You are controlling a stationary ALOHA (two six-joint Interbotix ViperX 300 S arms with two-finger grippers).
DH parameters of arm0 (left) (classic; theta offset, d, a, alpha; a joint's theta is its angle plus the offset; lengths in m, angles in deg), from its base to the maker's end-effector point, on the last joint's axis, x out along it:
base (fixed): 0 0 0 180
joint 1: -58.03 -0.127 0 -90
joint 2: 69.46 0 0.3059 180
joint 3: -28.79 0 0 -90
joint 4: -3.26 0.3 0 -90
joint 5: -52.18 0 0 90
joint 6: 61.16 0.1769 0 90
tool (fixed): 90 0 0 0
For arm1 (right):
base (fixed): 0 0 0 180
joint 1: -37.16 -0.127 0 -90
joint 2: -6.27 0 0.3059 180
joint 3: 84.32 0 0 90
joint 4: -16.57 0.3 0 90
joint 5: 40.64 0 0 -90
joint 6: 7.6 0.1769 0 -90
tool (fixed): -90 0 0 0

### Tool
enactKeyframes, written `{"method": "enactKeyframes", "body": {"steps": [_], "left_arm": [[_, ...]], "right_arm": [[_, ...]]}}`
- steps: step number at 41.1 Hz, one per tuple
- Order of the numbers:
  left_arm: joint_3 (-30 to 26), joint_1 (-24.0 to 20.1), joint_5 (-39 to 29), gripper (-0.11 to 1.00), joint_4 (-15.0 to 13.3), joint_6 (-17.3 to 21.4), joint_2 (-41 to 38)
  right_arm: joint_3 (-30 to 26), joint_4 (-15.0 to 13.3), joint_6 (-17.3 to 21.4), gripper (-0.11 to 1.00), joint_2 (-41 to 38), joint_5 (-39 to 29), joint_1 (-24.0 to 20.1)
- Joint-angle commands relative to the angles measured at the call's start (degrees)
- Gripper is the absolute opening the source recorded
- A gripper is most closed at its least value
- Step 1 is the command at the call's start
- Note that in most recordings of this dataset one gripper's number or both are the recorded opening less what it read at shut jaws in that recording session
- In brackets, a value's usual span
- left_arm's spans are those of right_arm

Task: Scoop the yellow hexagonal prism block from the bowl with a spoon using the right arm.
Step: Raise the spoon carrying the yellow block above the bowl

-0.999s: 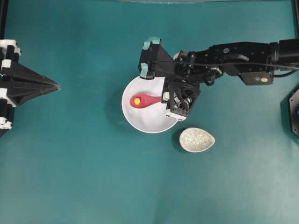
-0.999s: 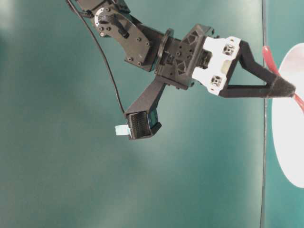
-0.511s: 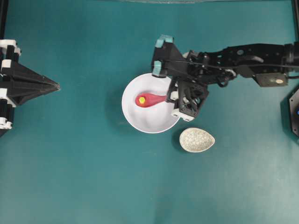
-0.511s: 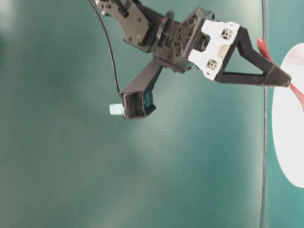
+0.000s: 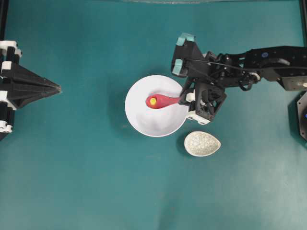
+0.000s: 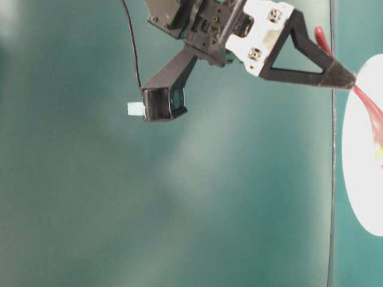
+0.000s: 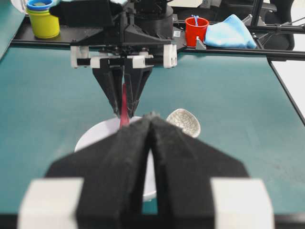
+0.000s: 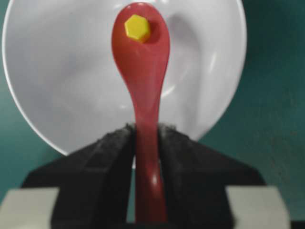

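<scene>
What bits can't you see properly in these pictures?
- Overhead view: the spoon handle's end is hidden under the right gripper.
- Table-level view: the bowl is cut off by the right edge, and the yellow block is only a blurry speck.
- Left wrist view: the closed left gripper blocks most of the bowl, and the block is hidden.

Spoon (image 8: 143, 71): glossy pink-red plastic. Bowl (image 8: 57, 71): smooth white, slight sheen. Small dish (image 5: 202, 143): crackle-speckled glaze. Right gripper (image 8: 145, 143) pads: rough matt black foam. Tabletop (image 5: 72, 167): matt teal.
</scene>
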Motion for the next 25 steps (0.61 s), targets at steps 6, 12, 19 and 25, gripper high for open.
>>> {"method": "enactKeyframes", "body": {"steps": [6, 12, 19, 25], "left_arm": [[-1.76, 0.09, 0.26, 0.03, 0.00, 0.00, -0.35], [-1.76, 0.09, 0.35, 0.03, 0.00, 0.00, -0.35], [-1.76, 0.09, 0.44, 0.03, 0.00, 0.00, -0.35], [-1.76, 0.09, 0.44, 0.03, 0.09, 0.00, -0.35]], "right_arm": [[1.67, 0.18, 0.70, 0.23, 3.52, 2.29, -0.26], [2.55, 0.18, 0.79, 0.23, 4.31, 2.81, -0.26], [2.55, 0.18, 0.79, 0.23, 4.39, 2.90, -0.26], [2.37, 0.18, 0.79, 0.23, 4.31, 3.25, -0.26]]}}
